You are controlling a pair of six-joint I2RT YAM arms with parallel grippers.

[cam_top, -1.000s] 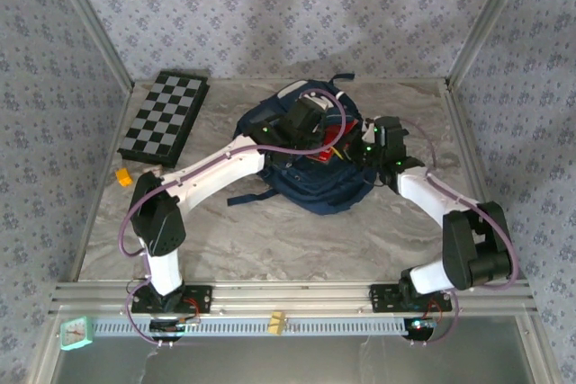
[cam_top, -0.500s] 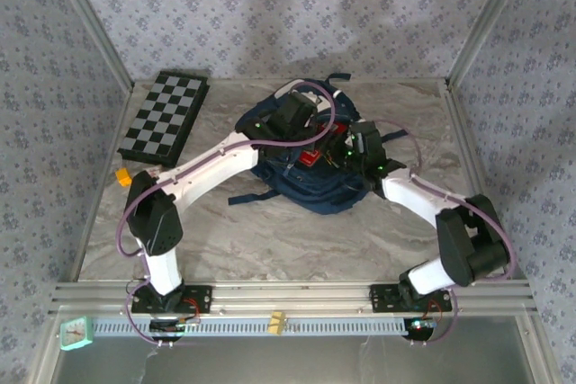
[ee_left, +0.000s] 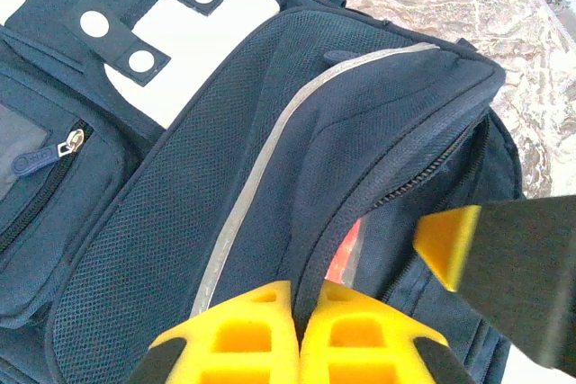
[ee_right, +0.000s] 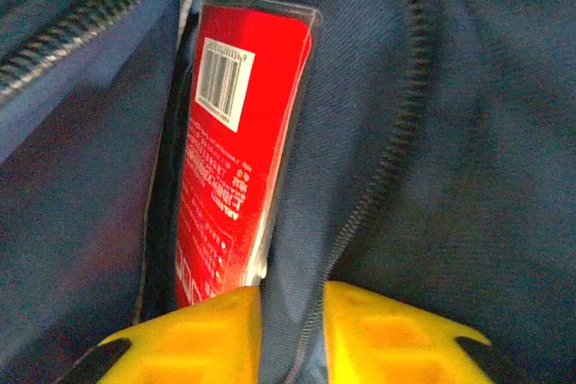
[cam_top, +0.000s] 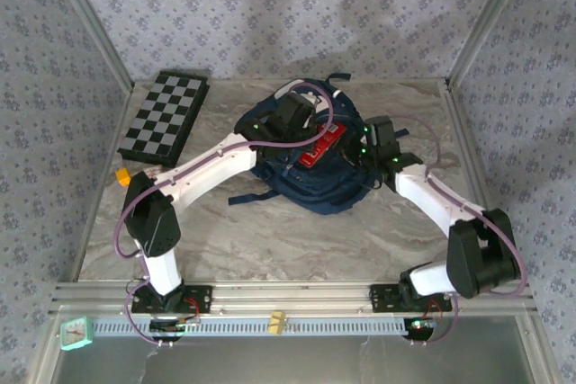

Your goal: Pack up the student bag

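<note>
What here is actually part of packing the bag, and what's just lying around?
Part of the job:
- backpack
- red packet, inside its open compartment
- left gripper and right gripper, the left one pinching the fabric at the opening

Just lying about:
- chessboard
- small orange block beside it

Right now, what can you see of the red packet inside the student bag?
The red packet is flat, in a clear glossy sleeve, with a white barcode label near its top and small print below. It sits slotted in the open compartment of the student bag, between navy fabric walls. Its lower end is hidden behind the right hand.
</note>
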